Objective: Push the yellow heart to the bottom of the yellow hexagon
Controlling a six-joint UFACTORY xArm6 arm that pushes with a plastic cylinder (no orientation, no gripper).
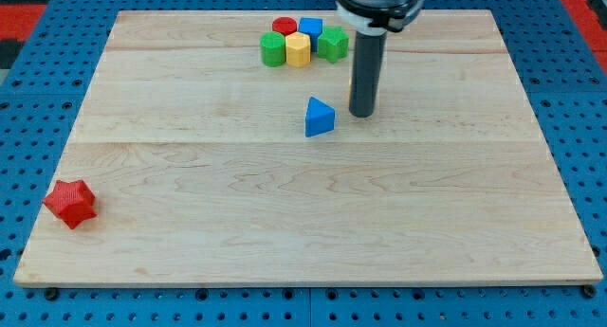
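landmark: yellow hexagon point(298, 49), a smooth, painted-looking six-sided block, upright on the board near the view's top edge, in a tight cluster of five blocks
yellow heart: mostly hidden behind my rod, below and to the view's right of the hexagon; only a yellow edge shows at the rod's left side
green cylinder point(274, 49): round, flat top, touching the hexagon on the view's left
green block point(332, 43): notched and roughly star-like, exact shape unclear, just beside the hexagon on the view's right
red cylinder point(284, 26): short and round, behind the hexagon toward the view's top-left, looks to be touching it
blue cube point(310, 27): square faces, behind the hexagon toward the view's top-right, close against it
blue triangle point(320, 117): wedge shape with sharp edges, alone, well below the hexagon and slightly to the view's right
red star point(70, 203): spiky outline, far from the hexagon, down at the view's bottom-left near the board's corner
my tip point(361, 112): lower end of a straight, dark, matte rod, below and to the view's right of the hexagon; just right of the blue triangle with a small gap, touching the yellow heart
end effector state: plain rod with no jaws, so it holds nothing
board point(190, 223): pale wood with lengthwise grain and faint plank seams
surround point(28, 99): blue perforated surface around the board
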